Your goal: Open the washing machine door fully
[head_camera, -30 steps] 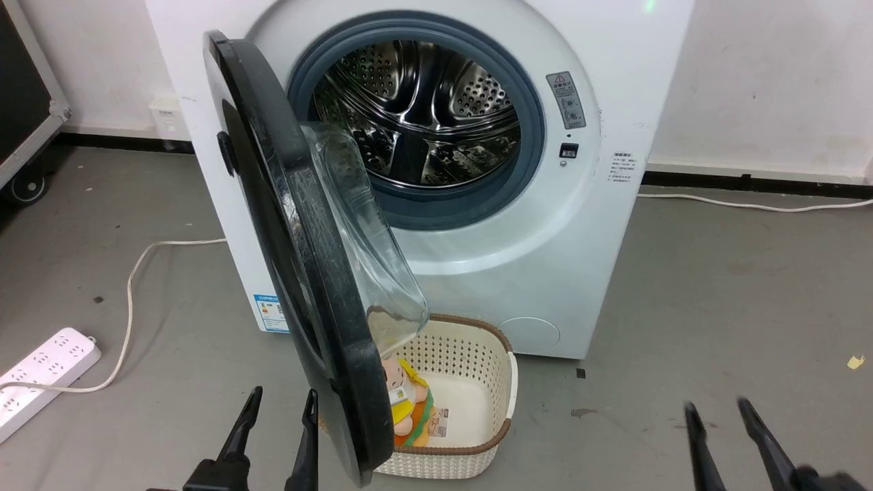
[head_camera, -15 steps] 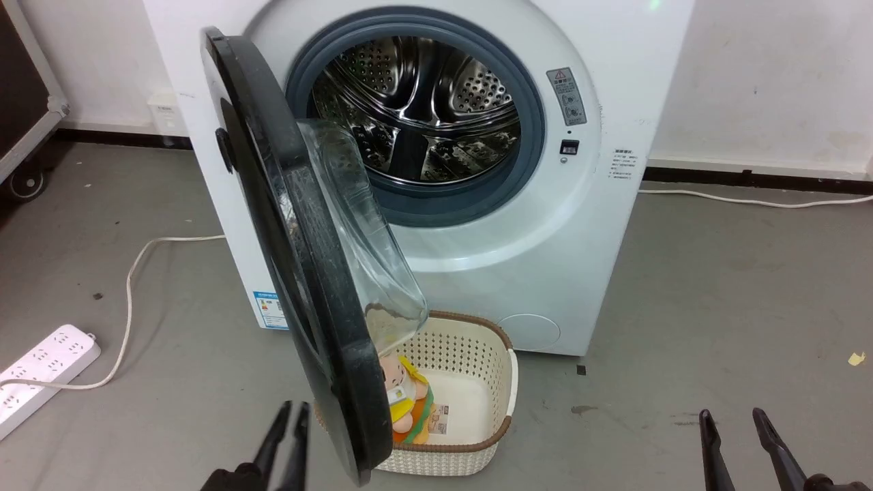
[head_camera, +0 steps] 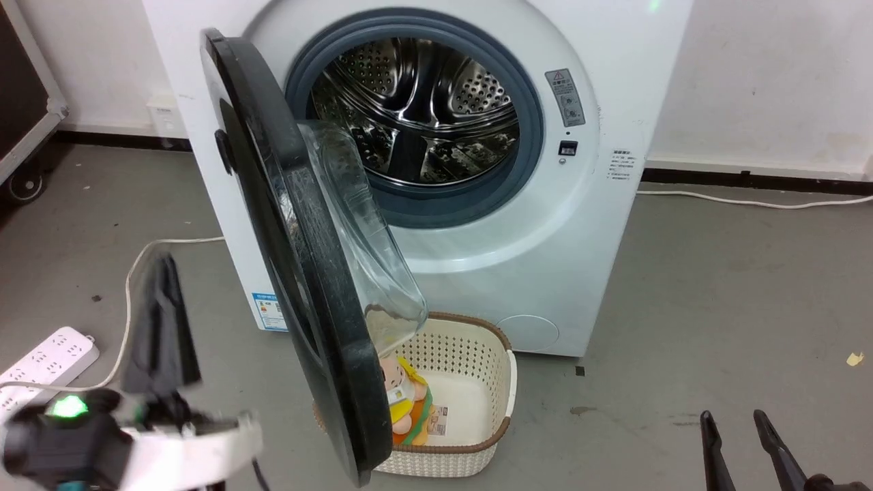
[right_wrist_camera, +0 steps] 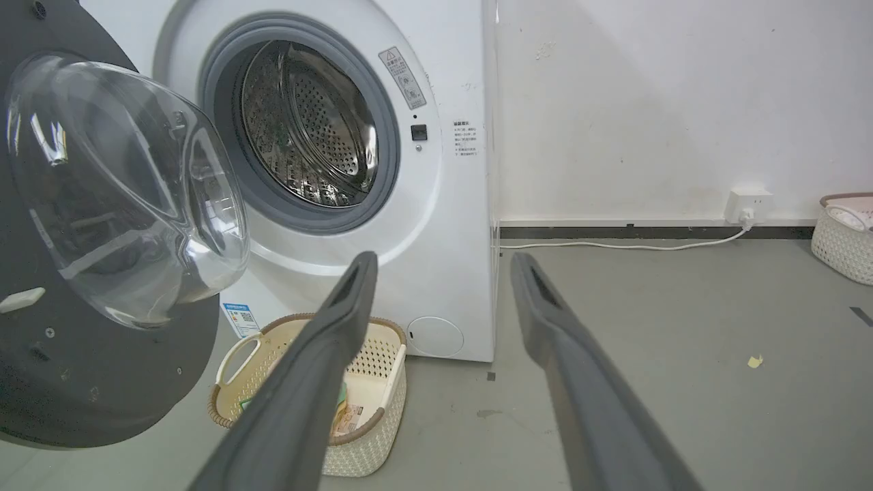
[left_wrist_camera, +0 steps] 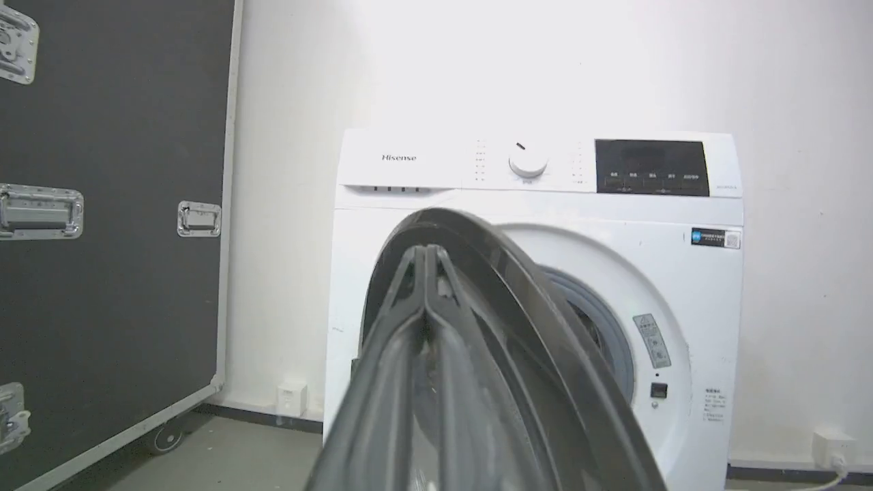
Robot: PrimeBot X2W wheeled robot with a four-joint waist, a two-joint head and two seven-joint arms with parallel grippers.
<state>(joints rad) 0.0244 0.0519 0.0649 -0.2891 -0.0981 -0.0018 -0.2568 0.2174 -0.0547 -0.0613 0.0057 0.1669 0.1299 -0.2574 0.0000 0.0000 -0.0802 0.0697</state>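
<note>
The washing machine door [head_camera: 334, 320] stands swung out from the white machine [head_camera: 600, 225] on its left hinge, roughly edge-on to me, its clear glass bowl [head_camera: 361, 232] facing the steel drum [head_camera: 416, 116]. My left gripper [head_camera: 164, 269], blurred, is shut with nothing in it and sits left of the door, apart from it. In the left wrist view the shut left gripper [left_wrist_camera: 426, 251] points at the door's black outer face [left_wrist_camera: 545, 307]. My right gripper [head_camera: 733, 416] is open at the lower right, far from the door [right_wrist_camera: 75, 382], its fingers [right_wrist_camera: 320, 354] spread wide.
A cream basket [head_camera: 491, 354] holding a plush toy [head_camera: 406, 402] sits on the floor under the door's lower edge. A white power strip [head_camera: 41, 361] and its cable [head_camera: 129, 286] lie at the left. A black flight case [left_wrist_camera: 102, 239] stands left of the machine.
The left gripper shut, then swung left and up away from the door's lower edge, bringing its forearm into view. The door and the right gripper have barely moved.
</note>
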